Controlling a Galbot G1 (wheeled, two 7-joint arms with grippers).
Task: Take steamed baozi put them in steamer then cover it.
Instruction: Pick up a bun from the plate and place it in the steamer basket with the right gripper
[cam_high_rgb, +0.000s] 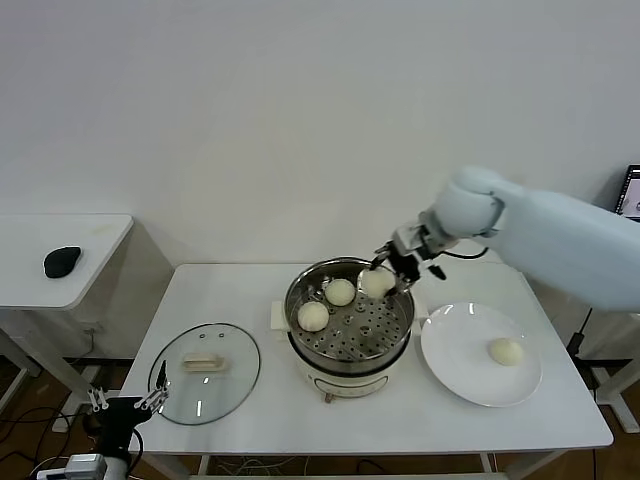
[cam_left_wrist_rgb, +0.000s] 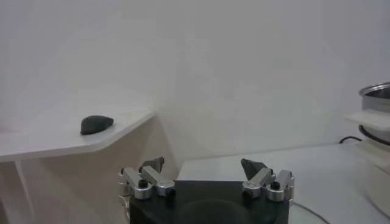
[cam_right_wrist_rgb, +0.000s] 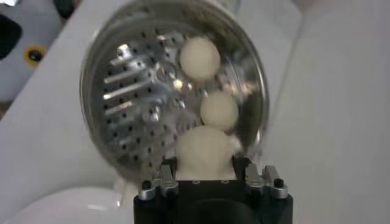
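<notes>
The steamer (cam_high_rgb: 350, 345) stands mid-table with its perforated tray showing. Two baozi (cam_high_rgb: 340, 292) (cam_high_rgb: 313, 316) lie on the tray. My right gripper (cam_high_rgb: 385, 276) is shut on a third baozi (cam_high_rgb: 377, 283) and holds it over the tray's back right part. In the right wrist view that baozi (cam_right_wrist_rgb: 204, 152) sits between the fingers, below the other two (cam_right_wrist_rgb: 199, 58) (cam_right_wrist_rgb: 219, 110). A fourth baozi (cam_high_rgb: 505, 351) lies on the white plate (cam_high_rgb: 460, 370). The glass cover (cam_high_rgb: 205, 373) lies flat on the table's left. My left gripper (cam_left_wrist_rgb: 203, 165) is open and empty, parked low at the front left.
A side table (cam_high_rgb: 60, 250) with a black mouse (cam_high_rgb: 62, 261) stands at the left; it also shows in the left wrist view (cam_left_wrist_rgb: 96, 124). The steamer's rim (cam_left_wrist_rgb: 376, 91) shows at that view's edge.
</notes>
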